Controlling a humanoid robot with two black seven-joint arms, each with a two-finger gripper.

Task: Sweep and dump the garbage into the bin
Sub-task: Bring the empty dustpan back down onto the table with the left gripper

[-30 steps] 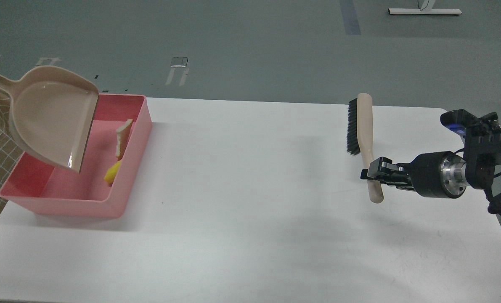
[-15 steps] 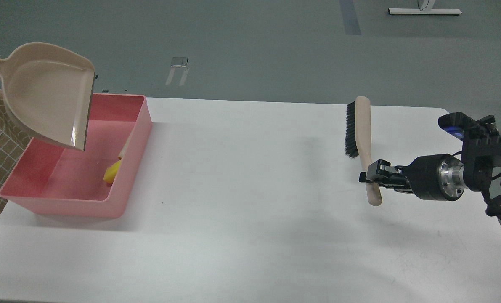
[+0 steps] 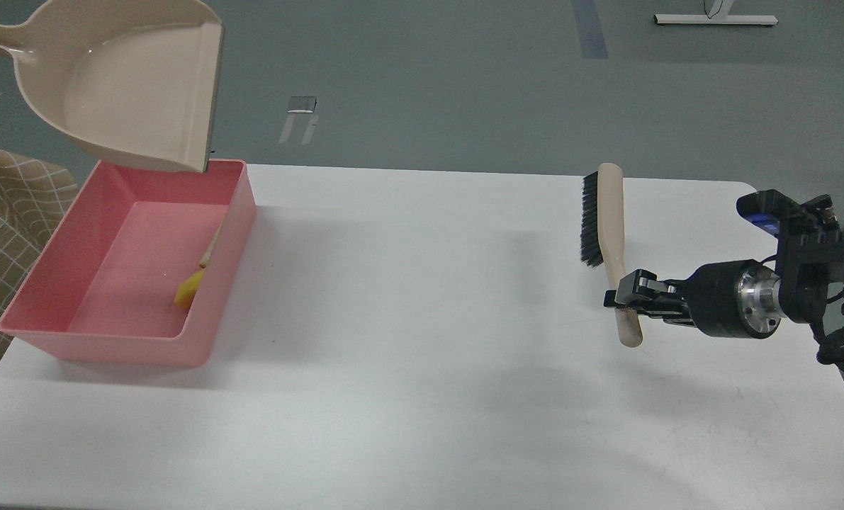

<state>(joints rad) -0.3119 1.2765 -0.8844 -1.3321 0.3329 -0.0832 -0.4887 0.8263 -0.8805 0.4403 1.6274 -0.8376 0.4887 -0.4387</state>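
Observation:
The pink bin (image 3: 35, 336) stands at the table's left end. Inside it, against the right wall, lie the yellow sponge (image 3: 188, 292) and the bread slice (image 3: 212, 245), which shows edge-on. The beige dustpan (image 3: 138, 92) hangs empty above the bin's far edge, its handle running off the left edge; my left gripper is out of view. My right gripper (image 3: 628, 297) is shut on the handle of the beige brush (image 3: 609, 219), held at the table's right side with the bristles facing left.
A checked beige cloth (image 3: 10, 219) hangs to the left of the table. The white table (image 3: 407, 319) ends on the right just beyond my right arm. Grey floor lies behind the table.
The dustpan has risen and tipped back from over the bin to above its far edge. The bread slice has settled against the bin's right wall. The brush has barely moved.

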